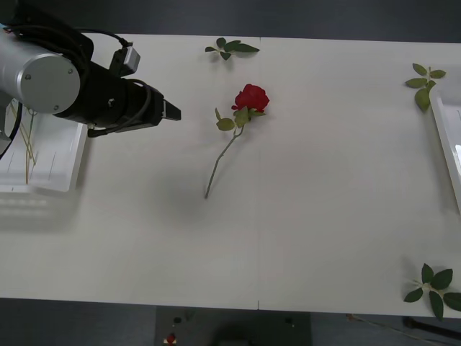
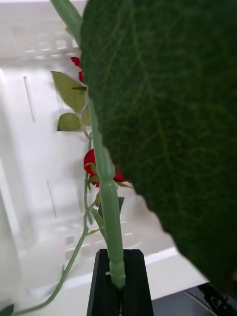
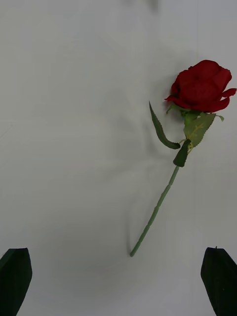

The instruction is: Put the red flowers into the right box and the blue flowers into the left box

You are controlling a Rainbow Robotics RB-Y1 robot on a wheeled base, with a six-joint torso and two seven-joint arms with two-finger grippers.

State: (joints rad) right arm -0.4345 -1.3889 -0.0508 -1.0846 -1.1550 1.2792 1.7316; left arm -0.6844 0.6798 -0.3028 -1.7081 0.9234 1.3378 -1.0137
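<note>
White table (image 1: 302, 238) under both arms. Near its middle, 1 red rose (image 1: 251, 97) lying flat, bloom far, stem (image 1: 220, 164) running near and left. Left gripper (image 3: 118, 281) hovering left of that rose, fingers (image 3: 15, 281) spread wide, nothing held. Left box (image 1: 61, 155) at the table's left edge, partly under the left arm, thin stems inside. Right box (image 1: 448, 148) at the right edge. Right gripper (image 2: 118, 284) clenched on a green stem (image 2: 106, 187) above the white right box (image 2: 29, 148), 2 red blooms (image 2: 90, 165) lying below. Loose leaf sprigs (image 1: 230, 48) scattered along table edges.
</note>
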